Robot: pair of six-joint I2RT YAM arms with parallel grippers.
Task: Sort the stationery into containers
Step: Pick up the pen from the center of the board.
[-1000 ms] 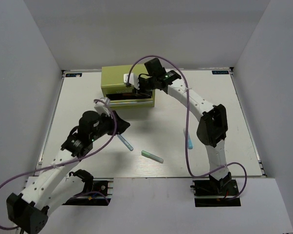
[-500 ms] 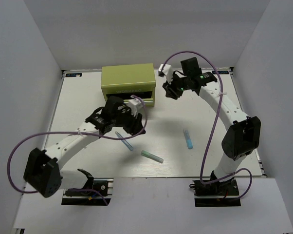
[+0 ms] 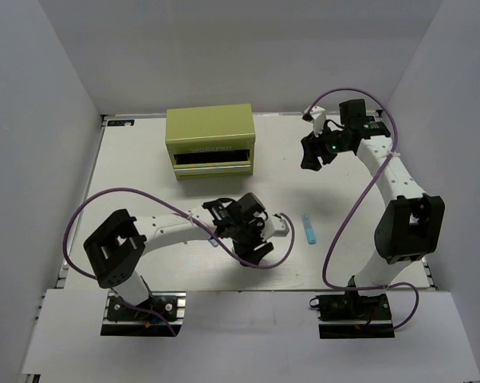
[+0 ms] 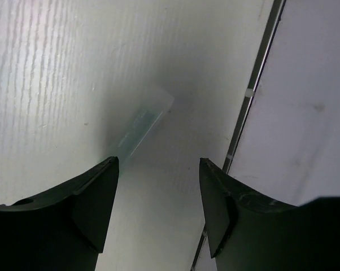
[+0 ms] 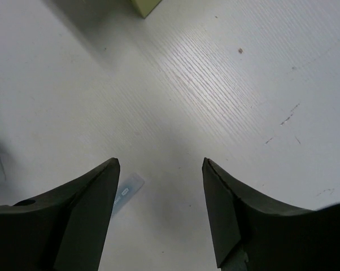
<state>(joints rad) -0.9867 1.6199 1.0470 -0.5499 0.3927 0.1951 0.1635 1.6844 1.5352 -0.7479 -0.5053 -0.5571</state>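
You are at the pick-up step for the mint-green slim translucent stick (image 4: 139, 127). It lies flat on the white wood-grain worktop (image 3: 144, 175), near the near edge at centre, just ahead of the left pincer (image 4: 157, 164) and closer to one finger than the other. That pincer stands fairly wide and has hold of nothing. Your left arm reaches low from its base across to the right, with the wrist tipped down over the stick.

Next, I judge, you need to shift until the stick sits squarely between the fingers, then lower and close across its width. After that, carry it to the olive-green boxy metal cabinet (image 3: 210, 132) at the far left, whose front drawer (image 3: 212, 157) shows as a dark open slot.

The right pincer (image 5: 160, 164) hangs high at the far right, open and empty, with its arm arched upward. The light-blue slim stick (image 3: 308, 229) lies on the worktop right of centre, not yet sorted
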